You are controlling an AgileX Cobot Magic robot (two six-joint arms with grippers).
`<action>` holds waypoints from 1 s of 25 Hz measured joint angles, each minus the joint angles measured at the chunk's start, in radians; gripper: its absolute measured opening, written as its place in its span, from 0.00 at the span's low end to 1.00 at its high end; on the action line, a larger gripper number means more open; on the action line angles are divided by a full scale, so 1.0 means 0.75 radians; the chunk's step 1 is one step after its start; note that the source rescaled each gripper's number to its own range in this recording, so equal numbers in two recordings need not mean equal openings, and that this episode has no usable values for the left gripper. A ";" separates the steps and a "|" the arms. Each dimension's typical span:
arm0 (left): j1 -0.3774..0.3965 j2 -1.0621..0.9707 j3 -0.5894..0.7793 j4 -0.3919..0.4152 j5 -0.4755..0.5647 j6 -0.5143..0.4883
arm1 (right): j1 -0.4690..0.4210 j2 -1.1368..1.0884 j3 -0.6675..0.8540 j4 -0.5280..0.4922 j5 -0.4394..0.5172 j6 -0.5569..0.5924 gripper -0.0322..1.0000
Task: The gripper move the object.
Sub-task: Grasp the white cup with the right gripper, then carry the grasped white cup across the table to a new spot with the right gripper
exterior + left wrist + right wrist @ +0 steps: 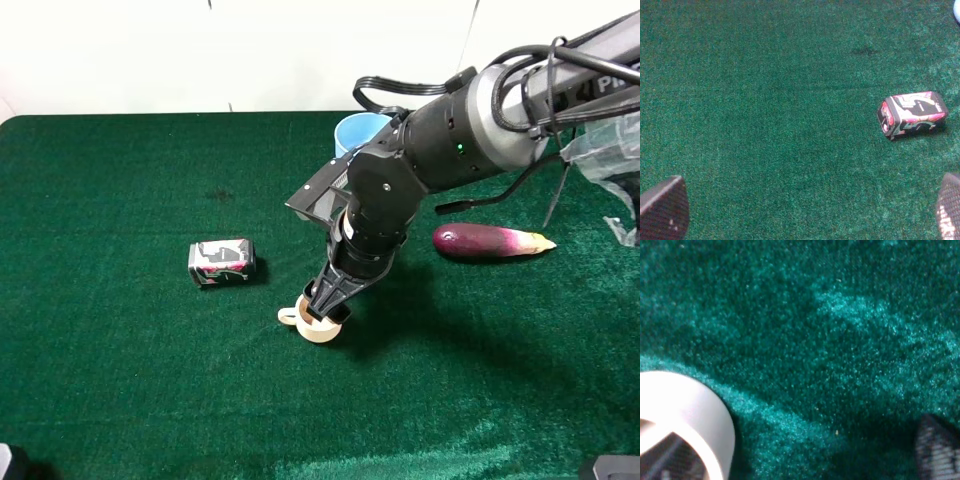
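The cream mug [320, 330] stands upright on the green cloth near the middle, its little handle pointing left. My right gripper [328, 305] reaches down from the right onto its rim. In the right wrist view the mug [690, 405] fills one corner. One dark finger [670, 457] shows inside the mug, and the other finger [936, 450] is far off over bare cloth, so the right gripper [802, 452] is open. My left gripper [805, 215] is open and empty over bare cloth, its fingertips [662, 210] at the frame's lower corners.
A box-shaped pack [222, 261] lies on its side left of the mug and also shows in the left wrist view [912, 114]. A purple eggplant [490, 241] lies to the right. A light blue cup [358, 130] stands behind the right arm. Clear plastic [605, 150] sits at the right edge.
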 joint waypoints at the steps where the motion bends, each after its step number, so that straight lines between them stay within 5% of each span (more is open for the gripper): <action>1: 0.000 0.000 0.000 0.000 0.000 0.000 | 0.000 0.000 0.000 0.000 0.000 0.000 0.81; 15: 0.000 0.000 0.000 0.000 0.000 0.000 | 0.000 0.000 0.000 0.047 0.006 0.000 0.05; 25: 0.000 0.000 0.000 0.000 0.000 0.000 | 0.000 -0.004 0.000 0.069 0.013 0.000 0.03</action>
